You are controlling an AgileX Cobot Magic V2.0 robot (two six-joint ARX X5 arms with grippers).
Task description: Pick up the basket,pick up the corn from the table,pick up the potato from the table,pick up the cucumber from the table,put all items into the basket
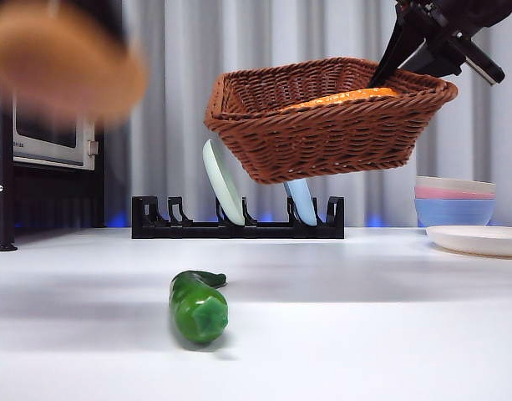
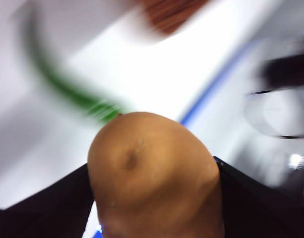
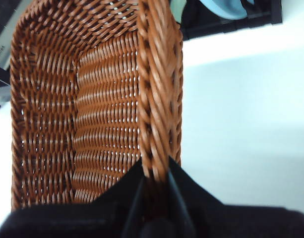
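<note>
right gripper (image 3: 155, 186) clamped on basket (image 1: 322, 117) rim, basket aloft, tilted, corn (image 1: 343, 98) inside | left gripper (image 2: 152, 198) clamped on potato (image 2: 154, 173), high, beside basket | cucumber (image 1: 197, 307) on table (image 1: 389, 334) | risk: tilted basket slips or spills corn; potato drop misses

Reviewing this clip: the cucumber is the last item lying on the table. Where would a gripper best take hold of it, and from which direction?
Probably at mid-body, from above. The cucumber lies flat on the table, long and narrow, so jaws closing across its width fit best.
</note>
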